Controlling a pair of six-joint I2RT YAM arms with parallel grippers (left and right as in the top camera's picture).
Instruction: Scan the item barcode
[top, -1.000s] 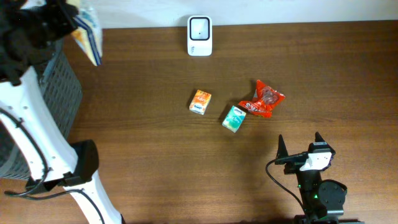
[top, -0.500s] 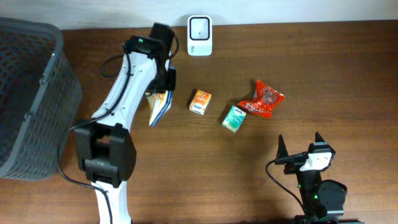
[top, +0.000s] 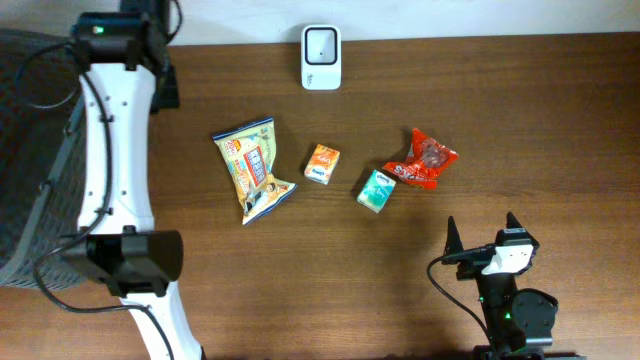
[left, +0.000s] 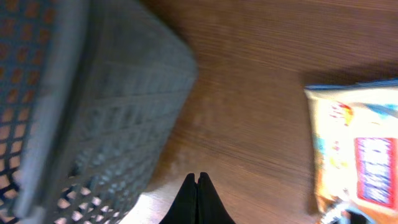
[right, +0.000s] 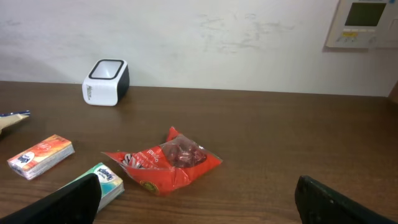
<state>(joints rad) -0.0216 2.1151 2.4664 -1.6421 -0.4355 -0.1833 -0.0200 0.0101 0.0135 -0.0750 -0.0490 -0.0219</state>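
Black L gripper (left: 197, 180) shut, empty; R gripper (top: 481, 226) wide open.

Close on the left of the black left end effector (left: 198, 198), the basket (left: 93, 124) is a grey lattice of small square holes. Off to its right, the snack bag (left: 357, 155) is yellow with blue edging and a red panel, lying on a bench (top: 560, 120) of dark brown, streaky wood grain. Ahead of the right end effector (top: 482, 228), black in the fingers and white in the body, are a red packet (right: 168, 162) with white lettering, a teal pack (right: 102, 180) marked white and blue, and an orange box (right: 40, 155) with a white end; farthest ahead, the scanner (right: 106, 82) is white with a black top.
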